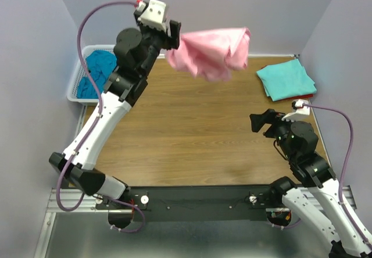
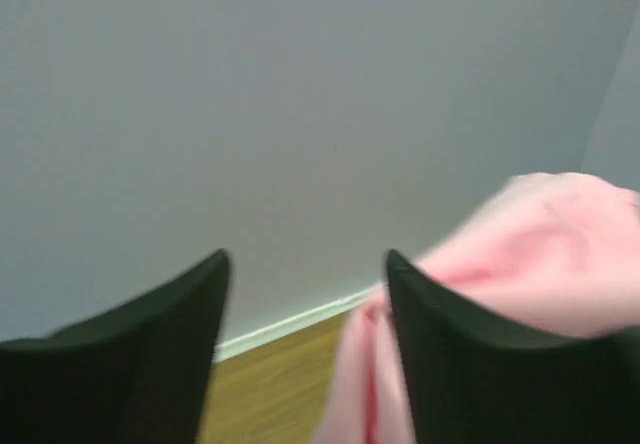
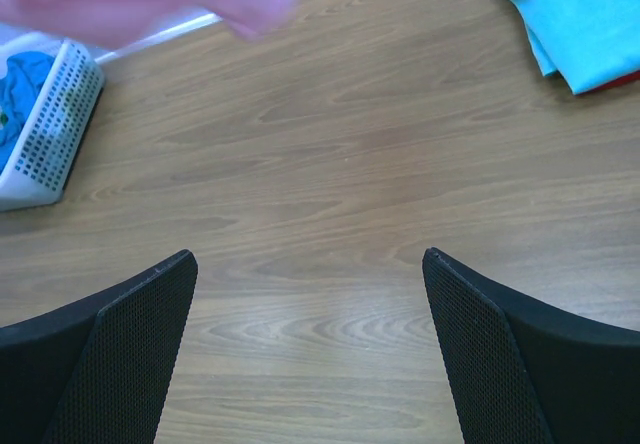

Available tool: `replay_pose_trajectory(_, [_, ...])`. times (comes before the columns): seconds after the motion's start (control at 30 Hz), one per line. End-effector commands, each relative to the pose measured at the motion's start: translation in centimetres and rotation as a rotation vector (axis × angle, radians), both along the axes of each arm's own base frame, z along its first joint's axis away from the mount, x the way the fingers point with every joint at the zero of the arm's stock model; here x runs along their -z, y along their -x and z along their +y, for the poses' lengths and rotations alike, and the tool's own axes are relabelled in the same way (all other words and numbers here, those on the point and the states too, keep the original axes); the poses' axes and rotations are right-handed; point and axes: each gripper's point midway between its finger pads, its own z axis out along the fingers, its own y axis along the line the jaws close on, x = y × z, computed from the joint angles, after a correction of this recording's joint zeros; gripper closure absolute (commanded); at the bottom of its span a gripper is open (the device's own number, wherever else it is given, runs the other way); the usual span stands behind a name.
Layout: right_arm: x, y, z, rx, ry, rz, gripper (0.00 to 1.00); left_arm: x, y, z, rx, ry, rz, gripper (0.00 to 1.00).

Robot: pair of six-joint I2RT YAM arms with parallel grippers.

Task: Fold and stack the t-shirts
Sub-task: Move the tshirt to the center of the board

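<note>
Left pincer point(image 2: 305, 264) of mine stands parted high above the wooden counter point(image 1: 192, 136), the crumpled light pink fabric t-shirt point(image 1: 212, 52) in the air against one finger; my right pincer point(image 3: 310, 264) gapes wide, empty

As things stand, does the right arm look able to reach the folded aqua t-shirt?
Probably yes. The right gripper is open and hovers close to the aqua t-shirt, with only bare table between them; the pink t-shirt hangs off to the left, out of the way.
</note>
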Motion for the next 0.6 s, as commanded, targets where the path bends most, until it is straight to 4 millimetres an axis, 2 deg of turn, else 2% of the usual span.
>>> replay_pose_trajectory(0.0, [-1.9, 0.4, 0.6, -0.069, 0.036, -0.049, 0.00, 6.3, -1.1, 3.8, -0.203, -0.034, 0.076, 0.18])
replay_pose_trajectory(0.1, [-2.0, 0.5, 1.4, -0.121, 0.049, -0.045, 0.00, 9.8, -0.8, 5.9, -0.297, 0.013, 0.158, 0.18])
replay_pose_trajectory(0.13, [-1.6, 0.3, 2.0, -0.148, 0.055, -0.028, 0.00, 13.1, -0.9, 6.3, -0.311, -0.012, 0.216, 0.18])
replay_pose_trajectory(0.2, [-1.0, 0.2, 2.6, -0.176, 0.057, -0.001, 0.00, 15.1, -0.1, 7.0, -0.326, 0.049, 0.265, 0.17])
replay_pose_trajectory(0.23, [-0.6, 0.3, 3.4, -0.229, 0.066, 0.014, 0.00, 18.1, 0.0, 7.5, -0.340, 0.036, 0.320, 0.17])
replay_pose_trajectory(0.3, [0.9, -0.2, 4.5, -0.281, 0.088, 0.072, 0.00, 19.7, 0.7, 8.1, -0.343, 0.068, 0.355, 0.17])
replay_pose_trajectory(0.33, [1.4, 0.2, 5.8, -0.356, 0.080, 0.098, 0.00, 21.8, 1.1, 8.6, -0.350, 0.055, 0.390, 0.17])
replay_pose_trajectory(0.37, [2.1, 0.2, 6.4, -0.388, 0.083, 0.125, 0.00, 22.7, 1.3, 9.0, -0.356, 0.055, 0.408, 0.17])
replay_pose_trajectory(0.4, [3.7, 0.2, 7.5, -0.453, 0.092, 0.187, 0.00, 23.8, 1.9, 9.4, -0.351, 0.057, 0.426, 0.17])
replay_pose_trajectory(0.47, [5.4, 0.1, 8.5, -0.506, 0.098, 0.256, 0.00, 24.7, 2.5, 9.8, -0.354, 0.058, 0.436, 0.17])
replay_pose_trajectory(0.5, [7.1, -0.1, 8.9, -0.524, 0.105, 0.322, 0.00, 24.6, 3.0, 10.2, -0.352, 0.067, 0.432, 0.17])
replay_pose_trajectory(0.57, [8.8, 0.0, 9.8, -0.573, 0.102, 0.393, 0.02, 26.3, 3.8, 10.4, -0.346, 0.069, 0.461, 0.17])
